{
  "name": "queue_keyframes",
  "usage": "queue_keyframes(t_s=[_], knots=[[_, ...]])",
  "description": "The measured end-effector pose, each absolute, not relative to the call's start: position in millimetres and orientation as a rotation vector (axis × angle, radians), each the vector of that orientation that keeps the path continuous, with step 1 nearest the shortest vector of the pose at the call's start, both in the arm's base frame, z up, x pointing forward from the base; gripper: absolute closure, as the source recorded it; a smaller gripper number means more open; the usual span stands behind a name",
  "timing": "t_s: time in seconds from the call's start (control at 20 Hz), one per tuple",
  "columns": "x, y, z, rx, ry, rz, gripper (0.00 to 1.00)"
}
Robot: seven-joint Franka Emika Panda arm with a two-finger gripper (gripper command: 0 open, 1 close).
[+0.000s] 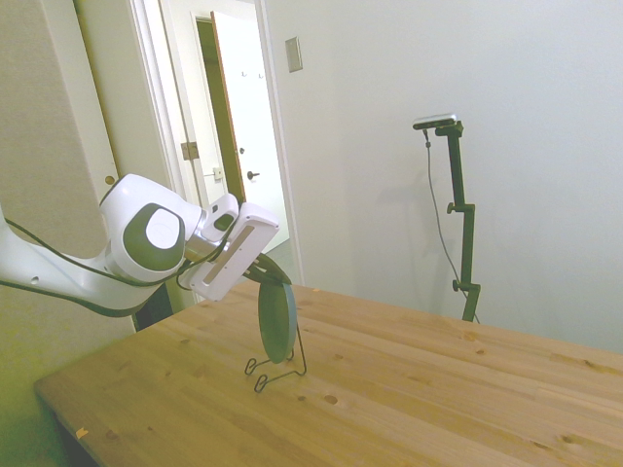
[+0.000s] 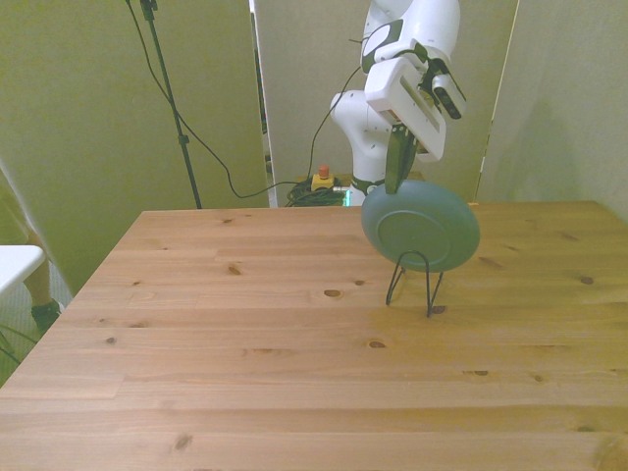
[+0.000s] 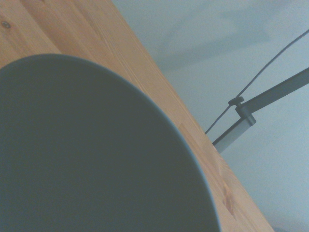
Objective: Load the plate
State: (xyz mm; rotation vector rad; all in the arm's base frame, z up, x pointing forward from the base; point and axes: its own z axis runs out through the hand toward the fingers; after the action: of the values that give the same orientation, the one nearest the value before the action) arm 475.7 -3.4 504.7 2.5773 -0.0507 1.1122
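The plate point(image 2: 422, 228) stood on edge in the black wire stand point(image 2: 414, 285) on the table point(image 2: 245, 334). My gripper point(image 2: 396, 169) pinched its upper rim.

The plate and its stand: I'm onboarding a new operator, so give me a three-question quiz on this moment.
1. True or false: the plate lies flat on the table.
2. What holds the plate up from below?
A. a wooden box
B. a black wire stand
C. a stack of books
3. Fill in: the pincer is at the plate's ____ edge.

Key:
1. False; it stands on edge.
2. B, the wire stand.
3. Upper; whether the pincer is clamped on the rim is unclear.
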Motion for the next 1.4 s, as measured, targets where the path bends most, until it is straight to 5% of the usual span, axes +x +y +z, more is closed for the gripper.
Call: queue_keyframes(t_s=[1.15, 1.2, 1.4], knots=[[497, 22, 468, 2.550, -0.043, 1.081, 1.00], [497, 21, 467, 2.551, -0.049, 1.082, 0.00], [497, 16, 466, 2.554, -0.066, 1.076, 0.00]])
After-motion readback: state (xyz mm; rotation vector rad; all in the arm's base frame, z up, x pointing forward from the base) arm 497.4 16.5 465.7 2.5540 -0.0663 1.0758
